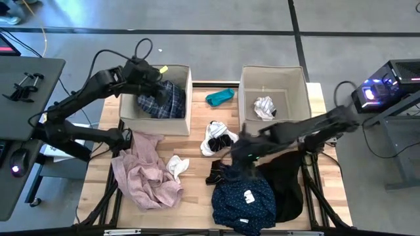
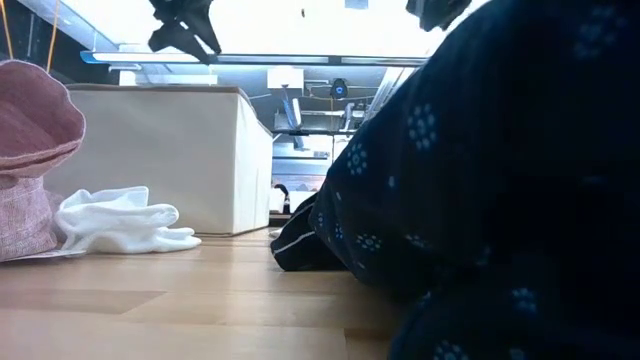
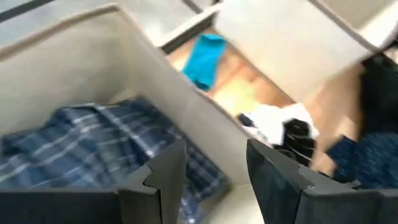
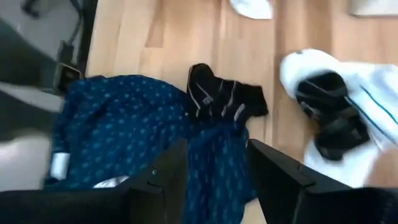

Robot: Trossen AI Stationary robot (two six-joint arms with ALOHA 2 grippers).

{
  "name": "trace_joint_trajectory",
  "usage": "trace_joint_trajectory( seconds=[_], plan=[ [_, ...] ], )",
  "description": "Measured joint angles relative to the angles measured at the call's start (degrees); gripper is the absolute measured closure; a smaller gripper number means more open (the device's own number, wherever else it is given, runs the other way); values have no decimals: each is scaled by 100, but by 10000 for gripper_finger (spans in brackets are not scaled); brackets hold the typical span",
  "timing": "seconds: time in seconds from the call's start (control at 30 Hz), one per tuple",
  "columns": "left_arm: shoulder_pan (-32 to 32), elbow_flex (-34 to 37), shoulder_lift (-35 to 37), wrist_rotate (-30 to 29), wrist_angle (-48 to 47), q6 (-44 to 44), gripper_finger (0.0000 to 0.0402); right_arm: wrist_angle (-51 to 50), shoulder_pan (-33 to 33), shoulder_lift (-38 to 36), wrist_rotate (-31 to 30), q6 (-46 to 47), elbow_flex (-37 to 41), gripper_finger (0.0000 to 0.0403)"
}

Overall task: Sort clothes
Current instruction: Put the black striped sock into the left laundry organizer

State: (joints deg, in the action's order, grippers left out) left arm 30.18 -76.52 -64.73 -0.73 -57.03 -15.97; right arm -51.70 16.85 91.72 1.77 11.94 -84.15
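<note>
Two boxes, one part-filled each: your left gripper (image 1: 159, 84) hangs over the left box (image 1: 187, 98) w/ fingers spread and nothing between them, and the blue plaid shirt (image 1: 161, 99) lies inside right under it, so that drop looks done. Right box (image 1: 308, 92) has one white piece (image 1: 264, 107) in it. Your right gripper (image 1: 244, 149) is moving well above the far edge of the navy dotted shirt (image 1: 244, 200), jaws about half apart, empty, w/ a small black sock (image 4: 219, 99) just ahead of them. Left on the table: pale pink shirt (image 1: 143, 169), a white sock (image 1: 177, 166) beside it, white and black socks (image 1: 218, 137) mid-table, teal piece (image 1: 219, 97) btwn the boxes, black garment (image 1: 289, 183) under the right arm. Next, I'd judge: lower the right, pinch the navy fabric or the sock cleanly, one item only, then lift clear. Bring the left back for the pink shirt.
</note>
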Motion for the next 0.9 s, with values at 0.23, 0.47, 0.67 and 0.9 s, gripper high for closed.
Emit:
trace_joint_trajectory(
  seconds=[0.23,0.47,0.67,0.9],
  plan=[
    [-733,1,-2,201,41,-44,243,1217,-205,1274,690,-689,2,250],
    [-1296,1,4,201,-58,-39,243,2082,-351,2312,1001,-354,2,250],
    [-1626,1,4,198,-205,74,243,2161,-333,2874,1078,43,2,272],
    [-1945,3,10,172,-328,114,243,2148,-388,2917,1028,1089,-5,392]
  ],
)
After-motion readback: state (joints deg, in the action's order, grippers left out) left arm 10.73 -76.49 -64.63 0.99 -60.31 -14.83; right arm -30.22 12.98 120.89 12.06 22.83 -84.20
